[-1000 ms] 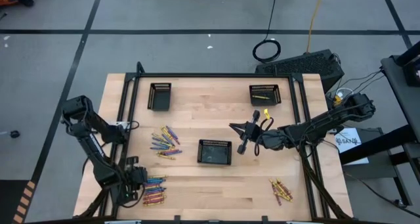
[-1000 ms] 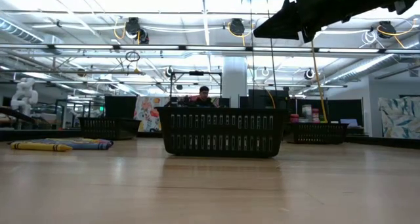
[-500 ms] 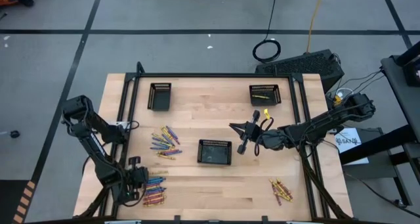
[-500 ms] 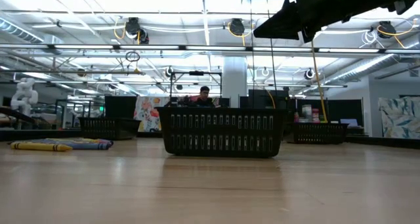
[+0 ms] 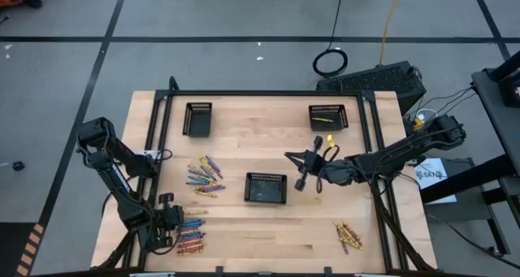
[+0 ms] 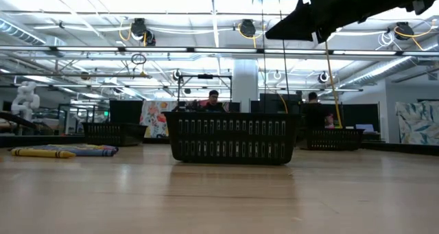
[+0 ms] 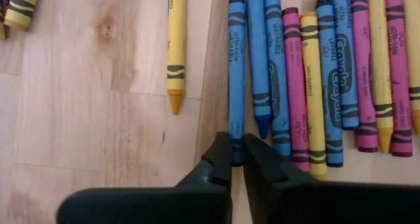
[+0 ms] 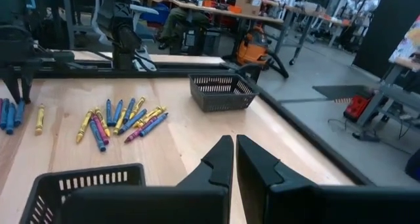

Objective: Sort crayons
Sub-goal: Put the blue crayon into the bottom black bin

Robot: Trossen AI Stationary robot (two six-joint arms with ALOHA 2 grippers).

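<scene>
In the left wrist view, blue, pink and yellow crayons lie side by side flat on the wood. My left gripper (image 7: 237,159) is almost shut at the outermost blue crayon (image 7: 236,66) of that row (image 5: 191,235), near the table's front left corner (image 5: 172,220). A lone yellow crayon (image 7: 175,46) lies next to it. My right gripper (image 8: 234,159) hangs shut with nothing between its fingers above the table's middle right (image 5: 299,178), just right of the middle black tray (image 5: 266,188). My left gripper has its two fingertips almost shut at the blue crayon's blunt end (image 7: 236,145). The fingers come steeply from above. The crayon lies flat on the table, still in line with its row.
Two more black trays stand at the far left (image 5: 198,119) and far right (image 5: 327,116). A loose crayon pile (image 5: 203,175) lies left of the middle tray, another (image 5: 347,235) at the front right. A person (image 6: 312,110) stands in the room beyond the table.
In the low view a person has come into sight behind the middle tray's right end. Both arms have kept their places.
</scene>
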